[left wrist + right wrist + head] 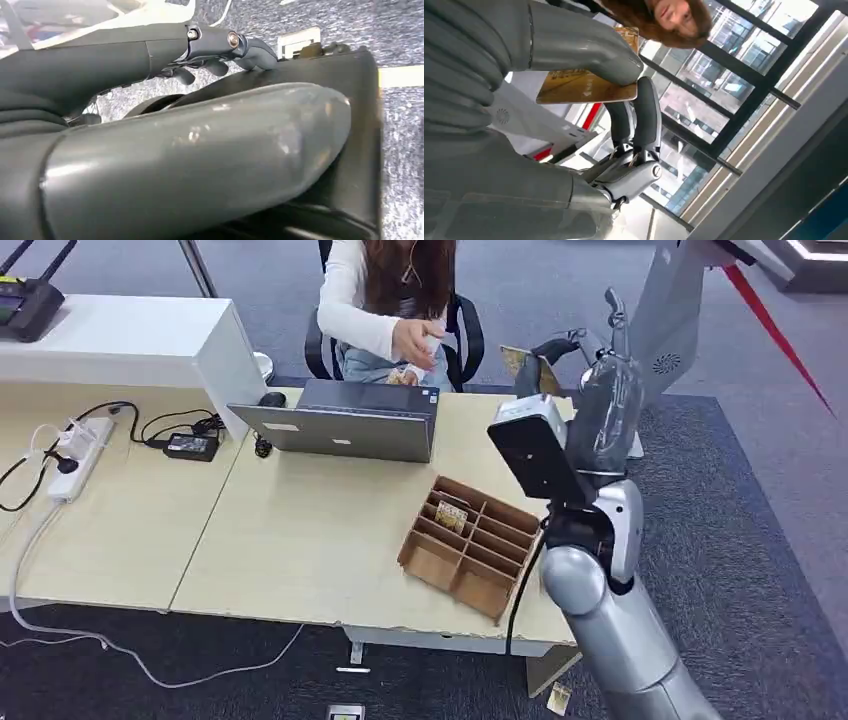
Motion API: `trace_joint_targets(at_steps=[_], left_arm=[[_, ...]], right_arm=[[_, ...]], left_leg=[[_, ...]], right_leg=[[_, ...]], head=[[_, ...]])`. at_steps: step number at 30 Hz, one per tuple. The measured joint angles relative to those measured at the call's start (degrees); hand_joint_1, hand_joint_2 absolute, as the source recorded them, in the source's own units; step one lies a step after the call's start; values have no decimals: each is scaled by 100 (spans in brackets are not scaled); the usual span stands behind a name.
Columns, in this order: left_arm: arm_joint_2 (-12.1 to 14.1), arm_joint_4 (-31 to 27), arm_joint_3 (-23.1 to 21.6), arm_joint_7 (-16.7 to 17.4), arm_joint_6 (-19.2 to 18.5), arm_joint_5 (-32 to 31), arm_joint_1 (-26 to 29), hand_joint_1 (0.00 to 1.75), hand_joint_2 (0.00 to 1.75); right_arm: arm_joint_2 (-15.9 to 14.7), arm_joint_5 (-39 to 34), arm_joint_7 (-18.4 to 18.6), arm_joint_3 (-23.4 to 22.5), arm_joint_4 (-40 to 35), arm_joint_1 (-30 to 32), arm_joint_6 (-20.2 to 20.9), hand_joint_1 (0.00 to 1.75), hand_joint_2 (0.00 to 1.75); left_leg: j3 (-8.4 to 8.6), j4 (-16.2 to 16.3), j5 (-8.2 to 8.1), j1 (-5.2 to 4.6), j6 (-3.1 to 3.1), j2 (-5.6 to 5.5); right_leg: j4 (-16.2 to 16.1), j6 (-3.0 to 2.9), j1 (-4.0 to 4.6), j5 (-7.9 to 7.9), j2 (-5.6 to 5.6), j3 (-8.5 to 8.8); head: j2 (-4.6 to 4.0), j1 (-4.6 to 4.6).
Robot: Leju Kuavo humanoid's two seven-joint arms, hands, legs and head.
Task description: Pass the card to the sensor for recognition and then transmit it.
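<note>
- Head view: the right hand (585,350) is raised past the desk's (300,530) far right corner, gripping a gold card (528,367) held toward the seated person (385,300), whose own hand (418,340) reaches out. A brown cardboard tray (468,545) of compartments sits near the desk's front right edge, one card-like piece in a far cell; a grey laptop (345,420) stands at the far edge.
- Left wrist view: the left hand (220,50) hangs over speckled carpet, dark fingers curled in, a large dark object held between them and the thumb.
- Right wrist view: the flat, glossy card (589,82) is pinched between the smooth grey thumb (584,47) and darker fingers (646,115).
- Judgement: the handover seems in hand; keep the pinch firm and the card steady, leaving a free edge for the person to take.
</note>
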Motion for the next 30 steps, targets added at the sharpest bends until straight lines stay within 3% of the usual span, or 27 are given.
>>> trace_joint_targets(at_steps=[9,19,25,30], left_arm=[[-61,0,-83,-99,-77,-153,-47,0,0],[-129,0,-162,-153,-136,-195,-120,0,0],[-151,2,-216,-153,-195,-197,-146,0,0],[-151,2,-245,-153,-201,-197,-150,0,0]], right_arm=[[195,-223,-2,-39,1039,-772,96,175,175],[1076,-108,-289,83,3098,-1623,-96,175,175],[1510,-883,-22,616,3847,-1740,-242,175,175],[1650,-1069,30,988,4223,-1834,-317,175,175]], left_leg=[[-4,-1,1,0,0,-2],[-6,-1,2,5,-2,-4],[-6,-1,2,5,-2,-4],[-5,-1,2,4,-2,-4]], right_leg=[[3,0,1,0,-1,0],[5,0,6,0,-1,-2],[5,0,6,-1,-2,-3],[5,0,5,-1,-2,-2]], head=[[0,0],[0,0],[0,0],[0,0]])
